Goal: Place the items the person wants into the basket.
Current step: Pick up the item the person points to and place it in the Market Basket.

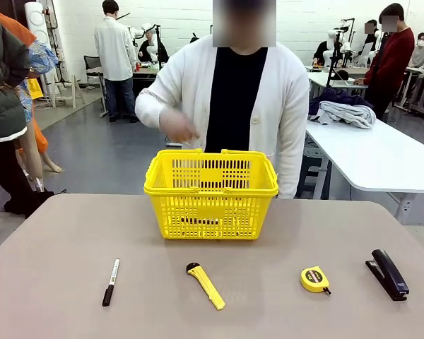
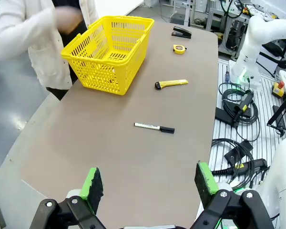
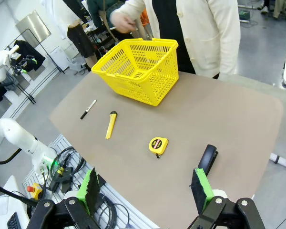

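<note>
Nearest, the left gripper [image 2: 148, 181] is seen with its fingers spread wide and nothing between them, and the right gripper [image 3: 145, 185] is likewise spread and empty; both are held well short of the basket [image 1: 210, 191], on its near side. Between the grippers and the basket, a row of tools is laid on the table [image 1: 56, 247]. The utility knife [image 1: 205, 285] lies straight in front of the basket and the stapler [image 1: 389, 274] far off to its right, neither yet lifted. The marker [image 1: 111, 281] lies off to the basket's left and the tape measure [image 1: 314, 279] to its right, between knife and stapler. The task is judged barely begun, with the knife and stapler left to be carried in. Through the basket's front lattice a slim dark shape is made out low inside in the front view; what it is cannot be told, and the wrist views do not settle it. Beyond the basket, the person [image 1: 283, 99] stands with one hand [image 1: 178, 126] raised above its far rim, blurred. The spread of the fingers is supplied by the wrist views.
</note>
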